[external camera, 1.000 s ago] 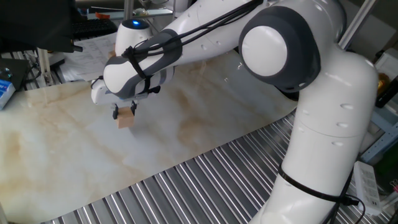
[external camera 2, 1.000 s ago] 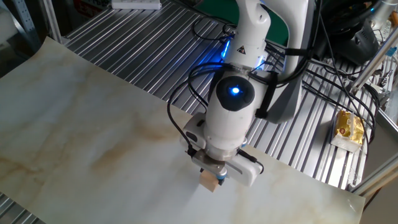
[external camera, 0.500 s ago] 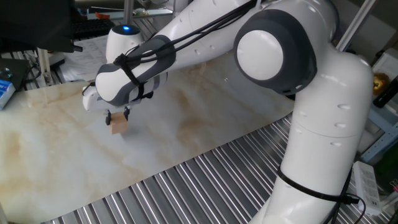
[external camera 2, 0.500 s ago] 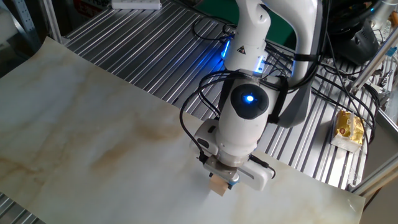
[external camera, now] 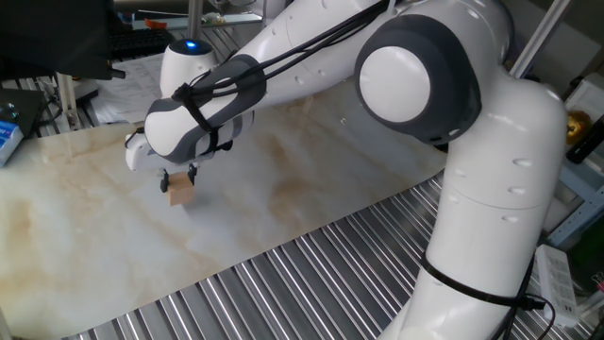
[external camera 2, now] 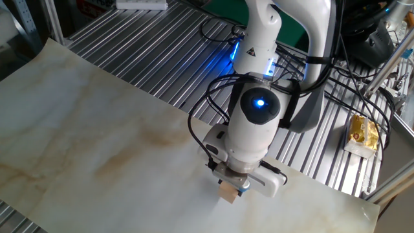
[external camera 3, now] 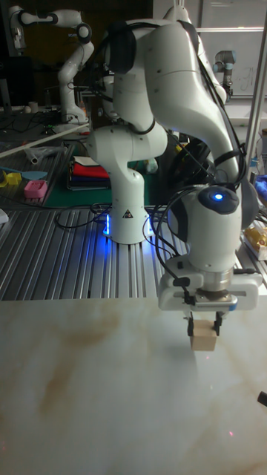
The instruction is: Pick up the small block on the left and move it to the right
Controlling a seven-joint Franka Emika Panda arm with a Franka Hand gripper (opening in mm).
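While the arm reaches low, wrist pointing straight down | tool [external camera 3: 204, 324] clamped on the small block [external camera 3: 203, 341] | block at the marbled table [external camera 3: 89, 393], contact unclear.

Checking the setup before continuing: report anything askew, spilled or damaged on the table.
Nothing stands out. The small light-tan wooden cube sits squarely between the fingers of the gripper, just above or on the marbled tabletop. No spill or damage shows.
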